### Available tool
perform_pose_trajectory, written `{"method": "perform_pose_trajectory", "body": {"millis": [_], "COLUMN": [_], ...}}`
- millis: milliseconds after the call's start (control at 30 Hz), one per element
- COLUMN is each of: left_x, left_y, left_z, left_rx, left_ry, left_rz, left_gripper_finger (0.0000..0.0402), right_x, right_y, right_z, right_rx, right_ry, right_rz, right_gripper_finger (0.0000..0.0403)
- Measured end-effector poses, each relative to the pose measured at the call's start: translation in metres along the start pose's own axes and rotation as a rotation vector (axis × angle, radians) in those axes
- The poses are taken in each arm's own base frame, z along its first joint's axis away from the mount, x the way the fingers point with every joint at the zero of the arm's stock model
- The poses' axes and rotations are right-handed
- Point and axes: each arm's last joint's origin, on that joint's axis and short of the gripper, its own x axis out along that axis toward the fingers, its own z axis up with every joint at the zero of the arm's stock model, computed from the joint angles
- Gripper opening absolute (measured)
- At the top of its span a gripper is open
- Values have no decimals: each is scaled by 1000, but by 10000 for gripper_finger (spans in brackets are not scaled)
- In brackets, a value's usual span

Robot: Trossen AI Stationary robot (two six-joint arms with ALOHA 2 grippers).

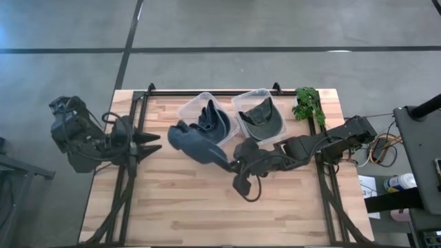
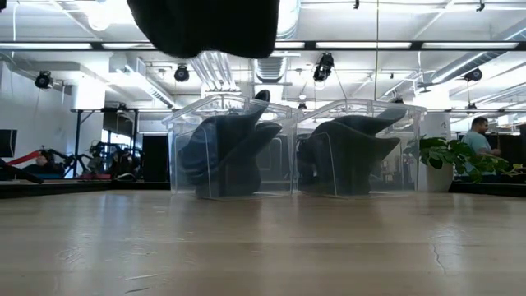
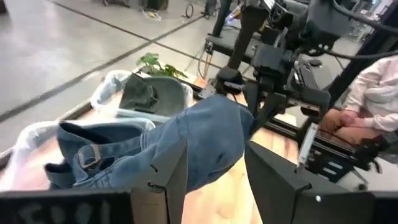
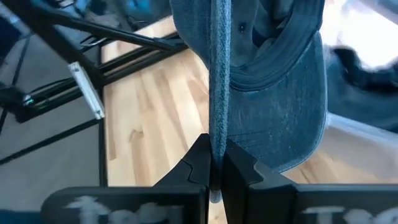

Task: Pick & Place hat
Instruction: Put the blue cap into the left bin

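Inside 2 clear bins (image 1: pixel 204 114) lie hats (image 1: pixel 262 117).

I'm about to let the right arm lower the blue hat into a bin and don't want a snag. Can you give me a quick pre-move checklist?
1. Grip: right gripper has its jaws shut on the brim of the blue denim hat: ok.
2. Hat off the table, hanging in the air: ok.
3. Left bin free: not ok, another denim hat already lies in it.
4. Right bin free: not ok, a green hat is in it.
5. Left gripper open, waiting clear at the table's left: ok.
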Motion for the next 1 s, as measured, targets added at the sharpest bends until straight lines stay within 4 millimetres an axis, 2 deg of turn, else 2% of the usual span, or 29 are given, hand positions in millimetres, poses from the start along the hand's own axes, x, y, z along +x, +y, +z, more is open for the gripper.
{"method": "perform_pose_trajectory", "body": {"millis": [100,300,467,800,1000], "left_x": [0,0,0,11,24], "left_y": [1,4,11,25,22], "left_z": [1,0,-6,-27,-40], "left_rx": [32,88,134,177,150], "left_ry": [-43,-79,-57,23,137], "left_rz": [42,104,160,267,222], "left_gripper_finger": [153,153,153,153,153], "right_x": [0,-6,-11,-6,-3], "right_y": [-5,-9,-10,3,7], "right_z": [-2,4,7,11,12], "right_rx": [46,84,101,-17,-96], "right_ry": [4,-99,-122,-57,-45], "right_rz": [-65,-168,-164,95,188], "right_gripper_finger": [13,13,13,13,13]}}
